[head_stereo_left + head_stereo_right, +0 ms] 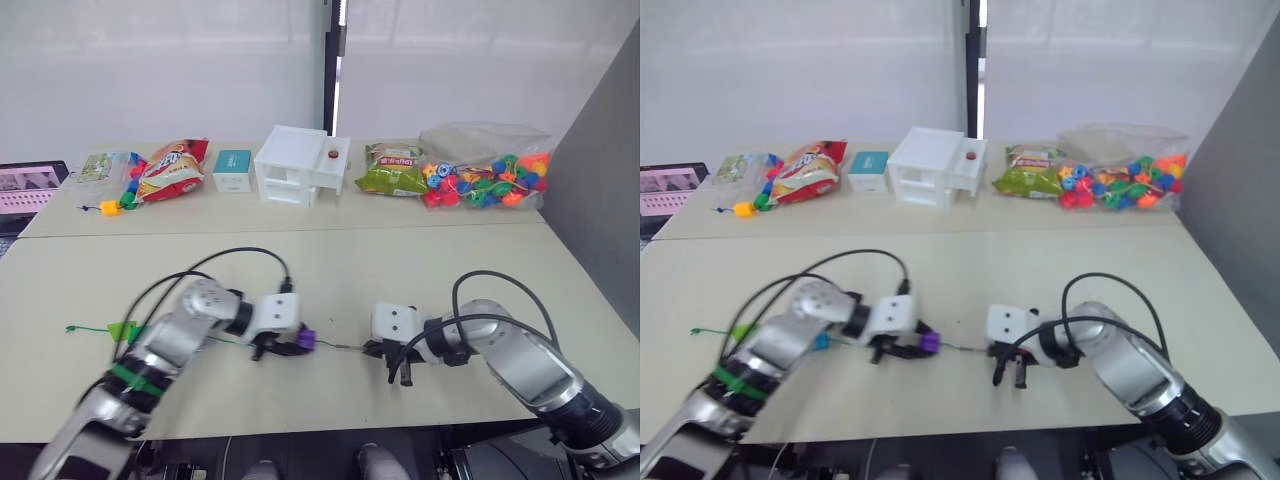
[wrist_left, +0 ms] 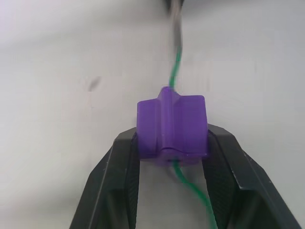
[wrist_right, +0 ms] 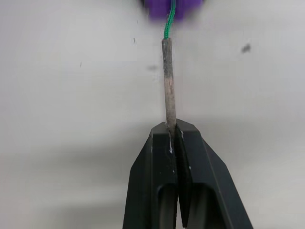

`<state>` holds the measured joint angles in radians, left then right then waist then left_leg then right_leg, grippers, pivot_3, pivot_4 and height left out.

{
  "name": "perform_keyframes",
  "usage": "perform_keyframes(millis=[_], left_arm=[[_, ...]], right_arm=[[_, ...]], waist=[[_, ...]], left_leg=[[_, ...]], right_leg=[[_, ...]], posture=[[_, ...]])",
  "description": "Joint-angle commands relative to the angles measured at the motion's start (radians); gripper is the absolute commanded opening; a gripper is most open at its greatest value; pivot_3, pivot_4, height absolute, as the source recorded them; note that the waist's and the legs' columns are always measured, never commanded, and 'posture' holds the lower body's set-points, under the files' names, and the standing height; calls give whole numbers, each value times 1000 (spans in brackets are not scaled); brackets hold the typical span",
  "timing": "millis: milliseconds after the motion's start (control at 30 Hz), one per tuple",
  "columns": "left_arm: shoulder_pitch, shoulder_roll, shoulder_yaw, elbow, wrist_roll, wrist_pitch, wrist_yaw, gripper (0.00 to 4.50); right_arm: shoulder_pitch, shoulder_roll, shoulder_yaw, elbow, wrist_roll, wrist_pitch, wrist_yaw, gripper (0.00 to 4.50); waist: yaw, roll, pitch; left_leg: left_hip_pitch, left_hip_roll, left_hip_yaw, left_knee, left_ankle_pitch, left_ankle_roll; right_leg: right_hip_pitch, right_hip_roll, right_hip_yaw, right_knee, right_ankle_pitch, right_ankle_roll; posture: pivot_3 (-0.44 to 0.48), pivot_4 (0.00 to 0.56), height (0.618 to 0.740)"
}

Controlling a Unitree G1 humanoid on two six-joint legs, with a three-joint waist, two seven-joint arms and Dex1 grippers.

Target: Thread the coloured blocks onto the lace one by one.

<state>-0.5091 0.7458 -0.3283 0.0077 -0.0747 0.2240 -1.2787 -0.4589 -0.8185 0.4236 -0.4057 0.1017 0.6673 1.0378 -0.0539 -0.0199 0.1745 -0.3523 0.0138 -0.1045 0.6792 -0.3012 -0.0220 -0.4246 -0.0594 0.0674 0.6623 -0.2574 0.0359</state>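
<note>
My left gripper (image 2: 172, 145) is clamped on a purple block (image 2: 172, 130), one finger on each flat side, and the lace (image 2: 177, 67) already runs through its hole, in at the near face and out the far one. My right gripper (image 3: 171, 130) is closed tight on the lace's stiff darker tip (image 3: 167, 81), pinching its very end so most of the tip stands free between my fingers and the block. Both sit low over the front of the table (image 1: 420, 270), near each other, with the green string trailing off to my left past a green block (image 1: 124, 331) already on it. The block looks light, hard and smooth — I judge it could twist if squeezed off-centre, so the flat sides are the place to hold. The string is thin and limp; only the tip is rigid enough to steer, and I'd take it close to the end. The knot at the far end is too small to make out, and the loose blocks in the bag (image 1: 487, 170) at the back blur together.
</note>
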Motion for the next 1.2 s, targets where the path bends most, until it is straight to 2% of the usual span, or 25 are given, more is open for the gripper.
perform_keyframes(millis=[33, 133, 233, 367, 500, 700, 833, 900, 1067, 1200], left_arm=[[52, 83, 78, -39, -32, 25, -23, 1350], [123, 199, 150, 23, -33, -18, -51, 1350], [194, 326, 219, 167, -20, -125, -76, 1350], [225, 412, 266, 316, -8, -229, -89, 1349], [182, 421, 272, 413, 0, -302, -91, 1349], [169, 377, 271, 350, -36, -278, -113, 1348], [154, 367, 284, 341, -42, -249, -111, 1348], [135, 376, 285, 328, -49, -225, -133, 2369], [69, 413, 259, 252, -19, -145, -176, 3993], [38, 486, 206, 171, 28, -88, -262, 3993]], right_arm=[[1, -9, -30, -44, 15, -1, 12, 0], [9, -12, -35, -36, 10, -12, 16, 0], [14, -16, -40, -25, 8, -23, 21, 0], [18, -14, -47, -10, 11, -39, 25, 0], [27, 6, -62, 15, 23, -66, 24, 0], [72, 40, -86, 90, 22, -156, 21, 0], [65, 50, -87, 87, 24, -145, 12, 0], [61, 53, -84, 79, 23, -132, 8, 0], [54, 62, -81, 45, 31, -84, -5, 0], [45, 83, -77, 16, 38, -41, -24, 0]], waist=[[3, 0, 0], [4, 0, 0], [2, 0, 0], [-6, 1, 1], [-5, 1, 1], [7, 1, 1], [9, 1, 1], [9, 1, 1], [9, 1, 1], [5, 1, 1]], left_leg=[[0, 0, 0, 0, 0, 0], [0, 0, 0, 0, 0, 0], [0, 0, 0, 0, 0, 0], [1, 1, 1, -1, 0, 0], [0, 1, 1, -1, 0, 0], [0, 0, 1, -1, 0, 0], [0, 0, 1, -1, 0, 0], [0, 0, 1, -1, 0, 0], [-1, 0, 1, 0, 0, 0], [-1, 0, 1, 0, 0, 0]], right_leg=[[0, 0, 0, 0, 0, 0], [0, 0, 0, -1, 0, 0], [-1, 0, 0, -1, 0, 0], [0, 0, 0, 0, 0, 0], [0, 0, 0, 0, 0, 0], [0, 0, 0, 0, 0, 0], [0, 0, 0, 0, 0, 0], [0, 0, 0, 0, 0, 0], [0, 0, 0, 0, 0, 0], [0, 0, 0, 0, 0, 0]], posture=[[0, 150, 740], [0, 150, 740], [0, 150, 740], [0, 150, 740], [0, 150, 740], [0, 150, 740], [0, 150, 740], [0, 150, 740], [0, 150, 740], [0, 150, 740]])
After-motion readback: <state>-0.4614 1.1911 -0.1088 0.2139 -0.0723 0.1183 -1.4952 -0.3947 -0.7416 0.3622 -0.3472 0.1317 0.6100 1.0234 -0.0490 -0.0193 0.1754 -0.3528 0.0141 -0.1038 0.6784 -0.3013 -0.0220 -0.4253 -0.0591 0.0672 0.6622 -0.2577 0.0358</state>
